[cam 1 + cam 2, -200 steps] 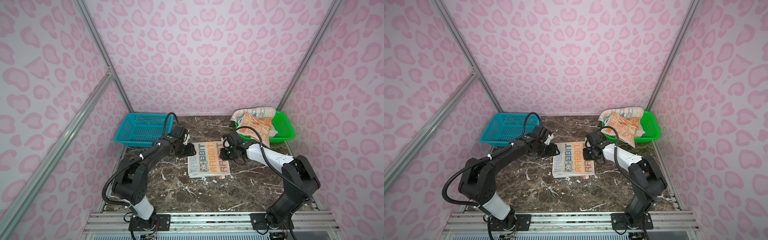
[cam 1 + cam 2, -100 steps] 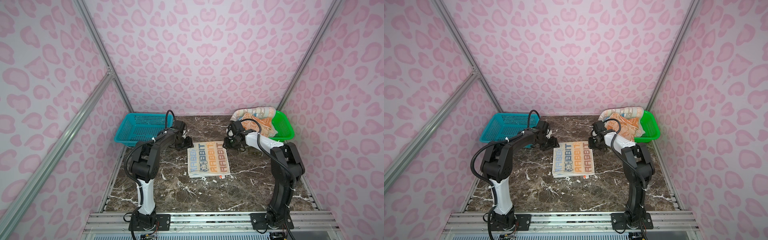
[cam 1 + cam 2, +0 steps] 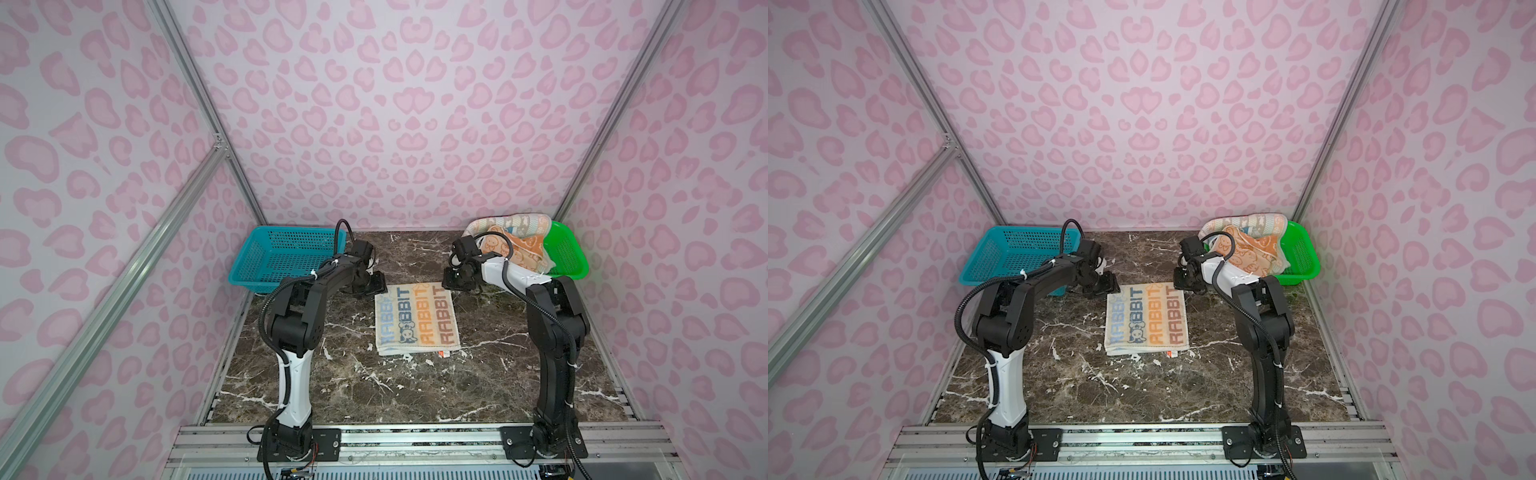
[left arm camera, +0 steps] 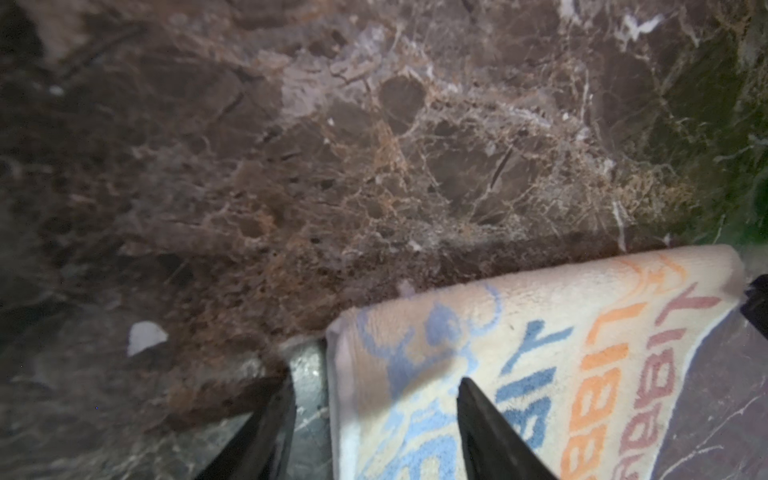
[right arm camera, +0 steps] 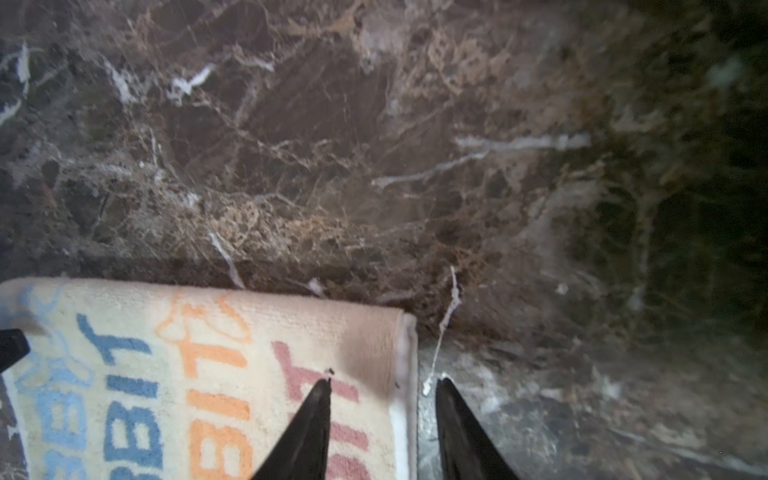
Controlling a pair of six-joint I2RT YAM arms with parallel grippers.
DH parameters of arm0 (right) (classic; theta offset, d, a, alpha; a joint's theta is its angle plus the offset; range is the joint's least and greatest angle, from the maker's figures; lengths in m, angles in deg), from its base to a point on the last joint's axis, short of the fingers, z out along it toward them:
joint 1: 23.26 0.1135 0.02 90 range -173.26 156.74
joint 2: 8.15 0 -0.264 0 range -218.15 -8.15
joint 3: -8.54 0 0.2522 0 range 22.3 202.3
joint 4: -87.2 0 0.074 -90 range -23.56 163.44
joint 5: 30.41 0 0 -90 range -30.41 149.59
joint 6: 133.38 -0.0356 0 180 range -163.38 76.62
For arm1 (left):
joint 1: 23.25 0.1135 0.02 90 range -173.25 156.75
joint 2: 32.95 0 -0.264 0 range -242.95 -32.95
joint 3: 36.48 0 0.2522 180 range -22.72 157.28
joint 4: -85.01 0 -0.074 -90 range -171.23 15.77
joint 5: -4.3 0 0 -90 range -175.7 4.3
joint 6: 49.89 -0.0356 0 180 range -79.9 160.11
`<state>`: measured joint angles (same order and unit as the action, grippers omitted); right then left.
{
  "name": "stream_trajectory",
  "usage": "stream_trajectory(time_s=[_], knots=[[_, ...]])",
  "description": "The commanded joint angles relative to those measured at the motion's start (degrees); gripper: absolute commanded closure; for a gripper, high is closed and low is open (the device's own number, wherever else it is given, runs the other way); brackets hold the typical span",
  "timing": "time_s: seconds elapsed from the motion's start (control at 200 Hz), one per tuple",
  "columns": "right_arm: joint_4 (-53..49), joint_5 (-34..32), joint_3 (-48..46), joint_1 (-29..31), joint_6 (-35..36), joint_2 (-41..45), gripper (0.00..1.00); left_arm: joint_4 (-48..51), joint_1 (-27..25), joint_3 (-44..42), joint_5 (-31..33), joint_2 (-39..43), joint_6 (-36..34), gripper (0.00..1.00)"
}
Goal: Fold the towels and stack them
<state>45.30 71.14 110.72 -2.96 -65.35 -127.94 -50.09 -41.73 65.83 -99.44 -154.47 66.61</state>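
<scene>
Lying flat in the middle of the dark brown marble table, the folded cream terry towel with "RABBIT" lettering is seen in both top views as a neat rectangle. A small orange label is shown at its near edge.

At the far left corner of this towel the black left gripper is placed low. In the left wrist view its 2 fingers are parted: 1 is over the bare marble just beside the towel edge and 1 is over the blue letters. No cloth is pinched.

At the far right corner the black right gripper is placed in the same manner. In the right wrist view its 2 fingers are also spread, 1 above the lettering and 1 above the marble, with the towel edge between them. The cloth is not squeezed.

Farther back on the left, a blue perforated plastic basket is placed by the wall. On the far right, a green perforated plastic basket is filled with crumpled cloth. An orange towel with cream cartoon faces is hung over its rim, and a pale chevron-striped towel is seen behind it.
</scene>
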Motion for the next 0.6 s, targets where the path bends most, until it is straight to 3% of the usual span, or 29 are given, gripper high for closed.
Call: stream_trajectory(time_s=[0.0, 0.21, 0.595], knots=[[0.1, -2.0, 2.0, 0.1, -0.9, -2.3, 0.53, 0.8, 0.0, 2.0, 2.3, -1.7, 0.0, 0.35], [-2.4, -2.6, 6.3, 0.6, -1.2, -6.2, 0.59, 1.2, 0.0, 2.5, 3.1, -3.3, 0.5, 0.38], [-1.3, -1.6, 5.7, 1.0, -1.8, -5.6, 0.86, 0.5, 0.0, 2.9, 1.3, -4.9, 1.7, 0.63]])
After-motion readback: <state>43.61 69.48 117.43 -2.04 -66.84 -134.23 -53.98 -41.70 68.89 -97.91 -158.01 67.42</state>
